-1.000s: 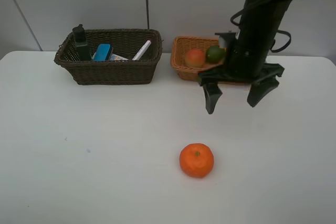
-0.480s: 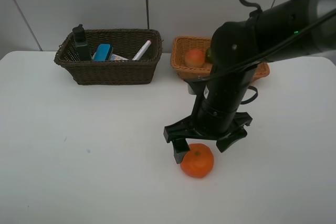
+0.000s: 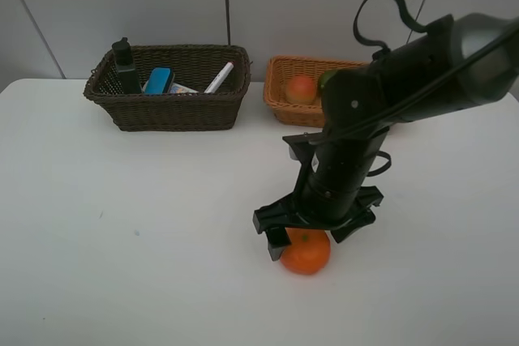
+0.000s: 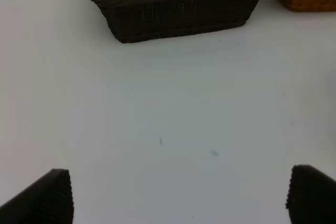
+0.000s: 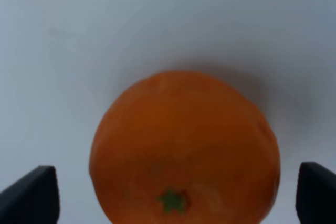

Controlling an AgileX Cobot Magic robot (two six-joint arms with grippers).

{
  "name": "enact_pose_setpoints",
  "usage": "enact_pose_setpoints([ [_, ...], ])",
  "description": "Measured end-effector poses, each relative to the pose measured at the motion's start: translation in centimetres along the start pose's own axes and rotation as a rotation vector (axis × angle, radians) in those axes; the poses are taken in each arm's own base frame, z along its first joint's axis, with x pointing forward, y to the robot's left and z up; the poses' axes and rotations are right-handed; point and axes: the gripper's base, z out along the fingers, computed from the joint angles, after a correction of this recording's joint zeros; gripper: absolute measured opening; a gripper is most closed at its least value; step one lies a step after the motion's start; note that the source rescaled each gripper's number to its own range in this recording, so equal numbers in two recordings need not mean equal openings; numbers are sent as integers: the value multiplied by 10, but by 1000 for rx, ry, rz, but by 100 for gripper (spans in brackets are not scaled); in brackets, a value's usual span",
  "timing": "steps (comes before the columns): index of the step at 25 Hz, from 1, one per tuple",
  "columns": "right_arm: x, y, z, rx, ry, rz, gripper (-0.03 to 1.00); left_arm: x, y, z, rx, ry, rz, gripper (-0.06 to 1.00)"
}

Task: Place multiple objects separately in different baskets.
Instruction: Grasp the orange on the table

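**Right gripper (image 3: 315, 238) poised over the last loose fruit, fingers wide apart.**

The round orange citrus fruit (image 3: 305, 252) sits alone on the white tabletop (image 3: 146, 224), toward its front edge. The right gripper's black fingers straddle it without touching; the wrist view shows its dimpled, matt peel and green stem (image 5: 171, 201) centred between them. It looks light, firm yet slightly yielding, and likely to roll; a grip across its widest girth would suit. The left gripper (image 4: 176, 195) hangs open over bare table. Along the rear edge stand a dark brown deep wicker basket (image 3: 174, 111) holding a dark green pump bottle (image 3: 125, 66), a blue-capped bottle (image 3: 157, 81) and a white marker (image 3: 219, 77), and a shallow orange-tan wicker basket (image 3: 284, 95) holding a red-orange fruit (image 3: 301, 88) and a green one.
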Motion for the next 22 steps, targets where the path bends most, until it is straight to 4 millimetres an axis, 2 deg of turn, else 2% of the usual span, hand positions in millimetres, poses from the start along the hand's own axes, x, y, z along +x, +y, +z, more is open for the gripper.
enact_pose_setpoints([
  [8,-3,-1,25,18,39,8,100,0,0,0,0,0,0,100],
  [22,-4,0,34,10,52,-9,100,0,0,0,0,0,0,100],
])
